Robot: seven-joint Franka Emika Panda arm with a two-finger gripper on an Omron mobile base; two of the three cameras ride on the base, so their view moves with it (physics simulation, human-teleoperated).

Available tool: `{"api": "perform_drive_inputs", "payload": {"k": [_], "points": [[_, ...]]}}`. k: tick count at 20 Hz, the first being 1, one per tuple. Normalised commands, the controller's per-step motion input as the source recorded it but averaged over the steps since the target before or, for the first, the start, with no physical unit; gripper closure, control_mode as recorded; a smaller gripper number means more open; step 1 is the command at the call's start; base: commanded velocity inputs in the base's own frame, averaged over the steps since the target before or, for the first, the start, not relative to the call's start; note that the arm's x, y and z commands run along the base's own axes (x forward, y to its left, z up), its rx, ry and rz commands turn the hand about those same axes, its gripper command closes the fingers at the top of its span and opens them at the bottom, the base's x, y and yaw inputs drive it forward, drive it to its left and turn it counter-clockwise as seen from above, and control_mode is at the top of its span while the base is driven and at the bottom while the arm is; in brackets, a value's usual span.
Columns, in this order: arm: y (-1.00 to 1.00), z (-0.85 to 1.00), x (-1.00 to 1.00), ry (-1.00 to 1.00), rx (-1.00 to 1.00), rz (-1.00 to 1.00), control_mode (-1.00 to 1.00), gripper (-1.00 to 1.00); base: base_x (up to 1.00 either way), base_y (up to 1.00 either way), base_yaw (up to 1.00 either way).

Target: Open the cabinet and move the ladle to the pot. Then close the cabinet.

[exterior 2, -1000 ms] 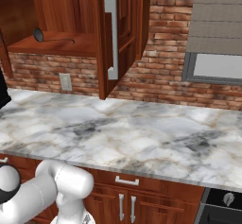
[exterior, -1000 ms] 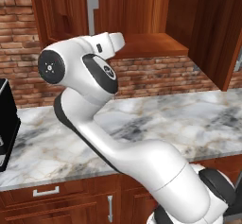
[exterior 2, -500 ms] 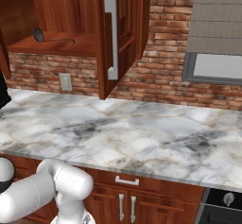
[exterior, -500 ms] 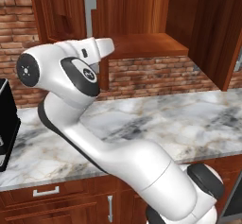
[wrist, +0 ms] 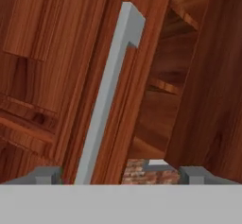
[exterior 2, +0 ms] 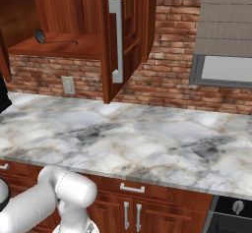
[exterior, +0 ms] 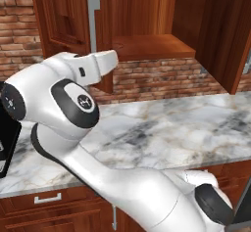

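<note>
The wall cabinet (exterior: 152, 47) stands open, both doors swung out. Its left door's silver bar handle (exterior: 93, 23) is just above and behind my white hand (exterior: 105, 62). In the hand view that handle (wrist: 108, 90) runs up between my fingertips (wrist: 47, 175), a short way ahead and left of centre. My gripper (wrist: 120, 176) is open and holds nothing. The ladle (exterior 2: 42, 36) lies on the cabinet shelf (exterior 2: 59, 47), bowl to the left, thin handle pointing right. The right door (exterior 2: 128, 30) juts out over the counter with its own handle (exterior 2: 116, 40). The pot is out of view.
A marble counter (exterior 2: 138, 138) runs under the cabinet, with a brick wall (exterior 2: 172, 55) and an outlet (exterior 2: 68, 84) behind. A dark appliance (exterior: 7, 133) stands at the counter's left end. A window blind (exterior 2: 226, 20) and stove knob (exterior 2: 237, 207) are to the right.
My elbow and shoulder have swung left and the hand has dropped a little, staying by the left door's handle. The cabinet and ladle have not moved.
</note>
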Motion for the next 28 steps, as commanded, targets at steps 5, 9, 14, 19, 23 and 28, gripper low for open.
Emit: {"api": "perform_drive_inputs", "payload": {"k": [5,9,14,19,23,28], "points": [[-0.47,0.09,-0.79,-0.03,0.04,0.04,-1.00,-1.00,0.00,0.00,0.00],[-0.85,-0.05,-0.28,0.08,0.16,0.17,-1.00,-1.00,0.00,0.00,0.00],[-0.77,-0.01,0.01,0.05,0.20,0.14,-1.00,-1.00,0.00,0.00,0.00],[-0.47,-0.03,0.01,0.03,0.28,0.17,-1.00,-1.00,0.00,0.00,0.00],[-0.20,-0.09,0.04,0.00,0.34,0.28,-1.00,-1.00,0.00,0.00,0.00],[-0.18,0.00,0.22,0.00,0.34,0.33,-1.00,-1.00,0.00,0.00,0.00]]}}
